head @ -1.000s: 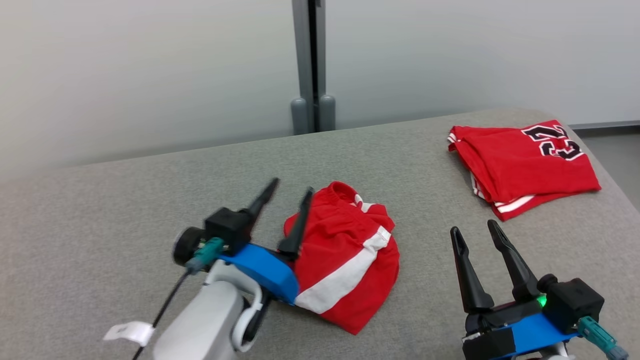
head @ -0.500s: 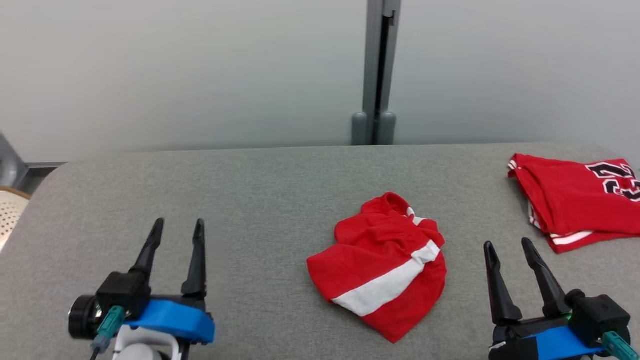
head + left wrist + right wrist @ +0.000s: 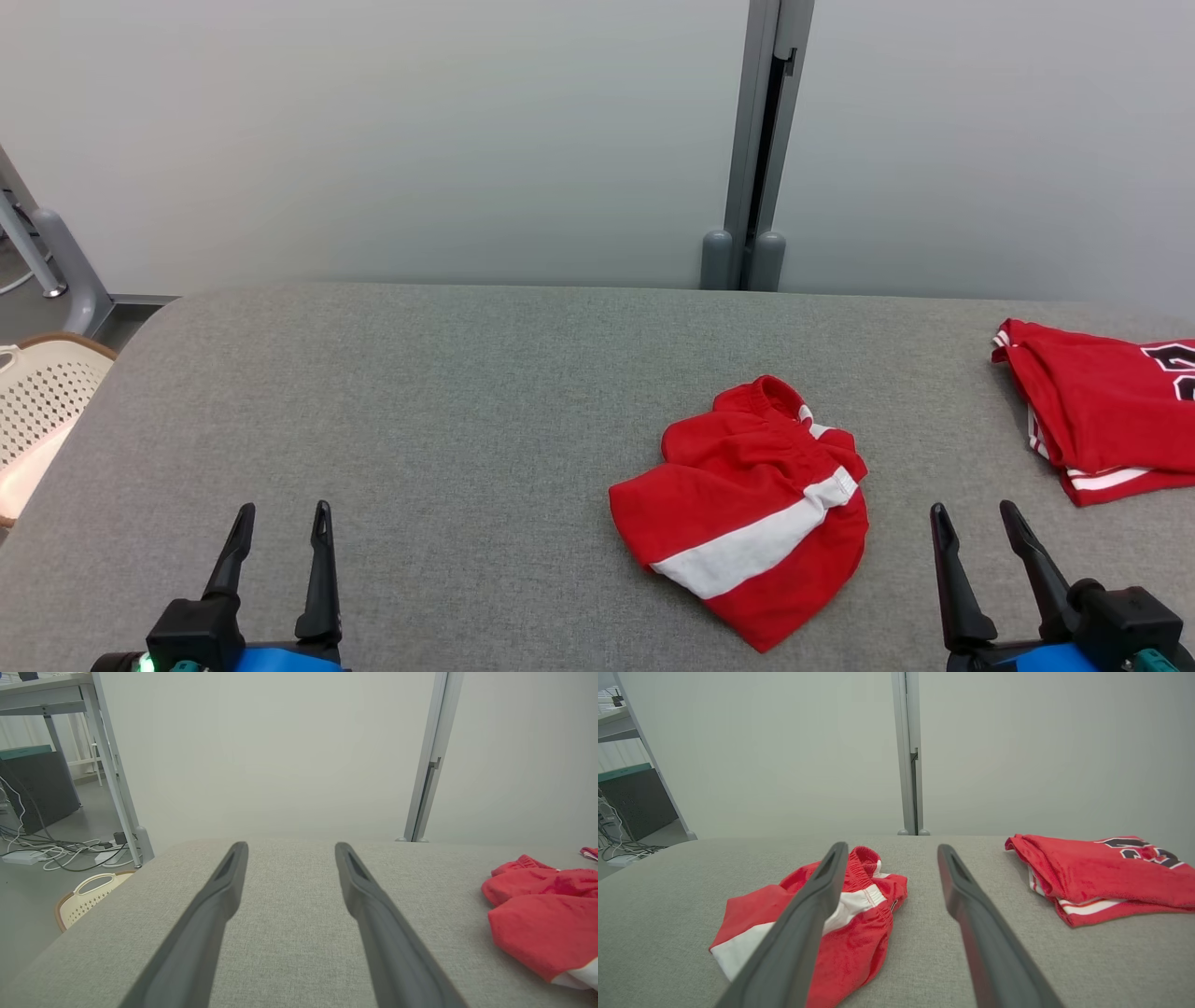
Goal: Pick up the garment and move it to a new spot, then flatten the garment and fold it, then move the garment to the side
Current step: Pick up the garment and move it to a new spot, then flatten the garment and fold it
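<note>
On table (image 3: pixel 420 392): one crumpled garment (image 3: pixel 747 504); one folded jersey (image 3: pixel 1102 411); two grippers (image 3: pixel 284 509) (image 3: pixel 973 509).

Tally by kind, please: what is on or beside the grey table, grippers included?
Red garments: 2, the shorts and the jersey
Baskets: 1, a cream basket
Grippers: 2, the left gripper and the right gripper, both open
Total: 5

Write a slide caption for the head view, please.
Left gripper and right gripper open; red shorts between, folded jersey right.
</note>
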Controlling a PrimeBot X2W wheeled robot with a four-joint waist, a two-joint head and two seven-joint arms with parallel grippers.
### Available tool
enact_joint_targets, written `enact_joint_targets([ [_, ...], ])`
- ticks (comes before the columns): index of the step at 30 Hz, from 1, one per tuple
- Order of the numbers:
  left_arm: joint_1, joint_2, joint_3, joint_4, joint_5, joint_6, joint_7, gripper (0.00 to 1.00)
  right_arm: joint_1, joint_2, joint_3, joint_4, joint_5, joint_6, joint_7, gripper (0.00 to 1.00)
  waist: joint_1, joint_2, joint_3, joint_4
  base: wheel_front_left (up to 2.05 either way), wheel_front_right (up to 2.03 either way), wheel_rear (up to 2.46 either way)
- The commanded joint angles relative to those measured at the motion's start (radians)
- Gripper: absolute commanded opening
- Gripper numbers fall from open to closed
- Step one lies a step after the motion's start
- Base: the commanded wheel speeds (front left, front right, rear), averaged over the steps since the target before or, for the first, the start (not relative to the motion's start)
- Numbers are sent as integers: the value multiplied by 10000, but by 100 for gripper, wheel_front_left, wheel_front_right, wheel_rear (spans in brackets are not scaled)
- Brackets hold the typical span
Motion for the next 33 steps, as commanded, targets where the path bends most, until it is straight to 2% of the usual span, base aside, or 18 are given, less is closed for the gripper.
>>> enact_joint_targets([
  [1,97,7,38,18,67,-25,-44,100,123,-7,-51,31,-84,1,53,100,0,-1,-1,9,0,0,0],
  [33,61,-426,546,230,718,-594,-45,100,111,-6,-33,310,-49,1,79,100,0,-1,20,-80,0,0,0],
])
